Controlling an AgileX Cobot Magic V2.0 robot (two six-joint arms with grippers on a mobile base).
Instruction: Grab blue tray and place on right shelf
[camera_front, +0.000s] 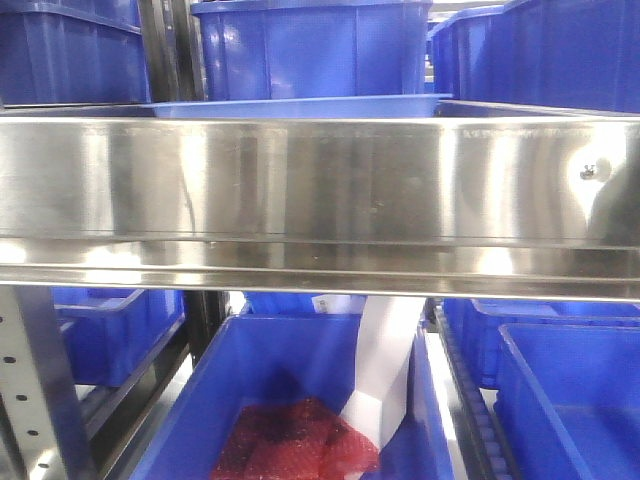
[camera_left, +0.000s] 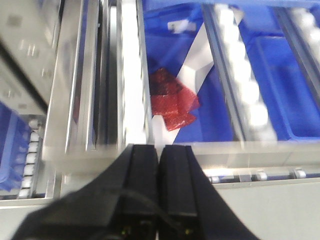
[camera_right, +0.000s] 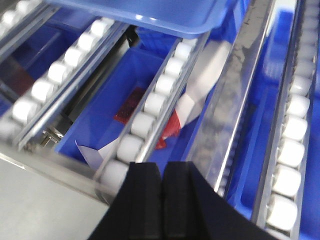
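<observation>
The blue tray (camera_front: 300, 107) lies on the steel shelf just behind its wide shiny front lip (camera_front: 320, 180); only its rim shows above the lip. In the right wrist view the blue tray (camera_right: 150, 12) rests on the roller tracks at the top of the frame. My right gripper (camera_right: 162, 167) is shut and empty, well in front of the tray, over a roller track (camera_right: 150, 105). My left gripper (camera_left: 160, 150) is shut and empty, above the shelf's front edge. Neither gripper shows in the front view.
Deep dark blue bins (camera_front: 310, 45) stand behind the tray. Below the shelf, a deep bin (camera_front: 260, 380) holds a red mesh bag (camera_front: 290, 440) and a white paper strip (camera_front: 385, 370). A screw (camera_front: 590, 170) sits at the lip's right end. A perforated upright (camera_front: 30, 380) stands at the lower left.
</observation>
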